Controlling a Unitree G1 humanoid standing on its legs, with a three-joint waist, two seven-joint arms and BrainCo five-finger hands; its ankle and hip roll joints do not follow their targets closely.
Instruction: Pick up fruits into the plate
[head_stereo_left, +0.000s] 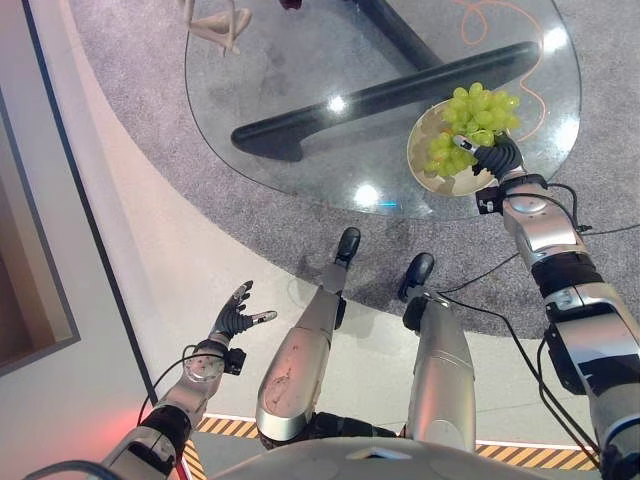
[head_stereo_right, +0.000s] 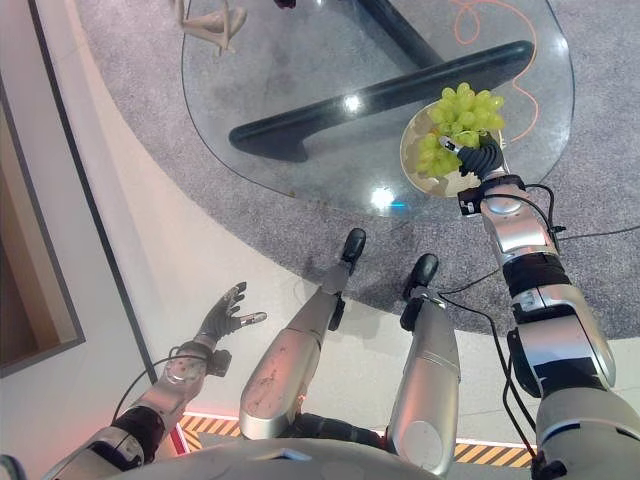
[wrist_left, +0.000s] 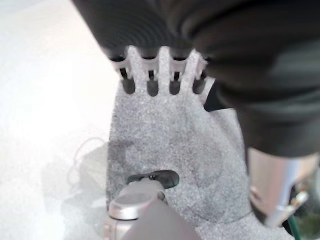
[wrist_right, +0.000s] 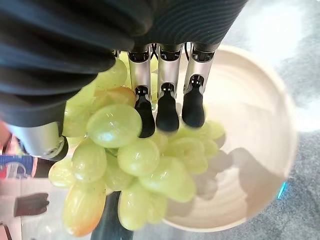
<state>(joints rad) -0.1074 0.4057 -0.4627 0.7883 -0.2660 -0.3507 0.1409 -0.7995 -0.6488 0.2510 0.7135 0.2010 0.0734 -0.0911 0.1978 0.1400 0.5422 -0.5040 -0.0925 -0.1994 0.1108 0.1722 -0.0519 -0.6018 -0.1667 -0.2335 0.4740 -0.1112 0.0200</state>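
A bunch of green grapes (head_stereo_left: 475, 115) is held over a cream plate (head_stereo_left: 420, 135) near the glass table's right front edge. My right hand (head_stereo_left: 497, 155) is shut on the bunch. In the right wrist view its dark-tipped fingers (wrist_right: 167, 110) curl into the grapes (wrist_right: 130, 165), which hang above the plate's bare inside (wrist_right: 255, 125) and cast a shadow there. Part of the bunch reaches past the plate's far rim. My left hand (head_stereo_left: 235, 318) is low at the left over the pale floor, away from the table, with fingers (wrist_left: 150, 85) straight and holding nothing.
The round glass table (head_stereo_left: 300, 90) stands on a dark curved base (head_stereo_left: 380, 100) over grey carpet. A beige wooden object (head_stereo_left: 215, 25) stands at the table's far left. An orange cord (head_stereo_left: 500, 20) loops at the far right. A wall runs along the left.
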